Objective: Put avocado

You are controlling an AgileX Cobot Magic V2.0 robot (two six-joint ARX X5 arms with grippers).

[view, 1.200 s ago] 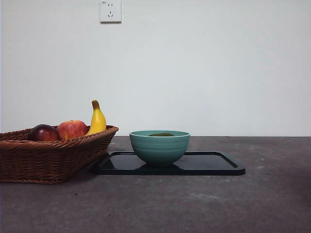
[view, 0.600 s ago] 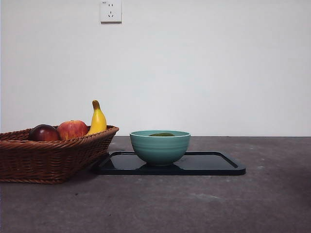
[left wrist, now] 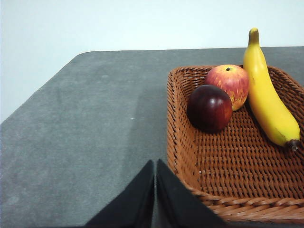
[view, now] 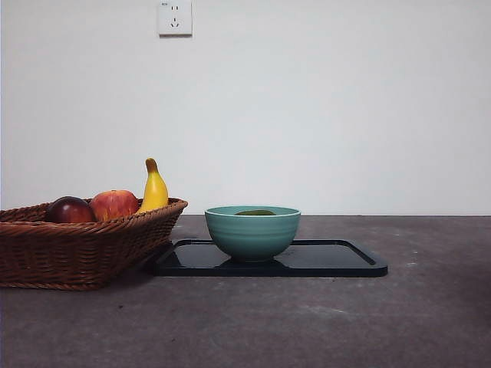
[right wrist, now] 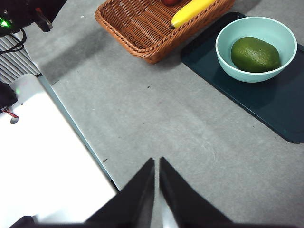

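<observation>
The avocado point(right wrist: 255, 54) lies inside the teal bowl point(right wrist: 223, 50), which stands on the dark tray point(right wrist: 266, 104) on the grey worktop point(right wrist: 156, 114). In the front view only the top of the fruit shows above the bowl's rim, as a dark green sliver point(view: 255, 212). Neither hand is near it. The right hand point(right wrist: 156, 175) hangs high over the bare worktop, well apart from the bowl and tray, its two black jaws clenched together with only a thin slit between them and nothing held. The left hand point(left wrist: 155, 178) is likewise clenched on nothing, its jaws meeting just beside the near corner of the wicker basket point(left wrist: 180, 161), over the worktop. In that basket lie a dark red-purple round fruit point(left wrist: 209, 108), a red apple point(left wrist: 228, 84) touching it, and a banana point(left wrist: 266, 95) lying along the far side, beside the apple. From the front the basket point(view: 77, 249) stands just beside the tray point(view: 337, 264), with the banana's tip rising above its rim. A white wall socket point(view: 174, 17) sits high on the pale wall behind; any marking on it is too small to read, and no brand or label shows on the bowl, tray or basket.
</observation>
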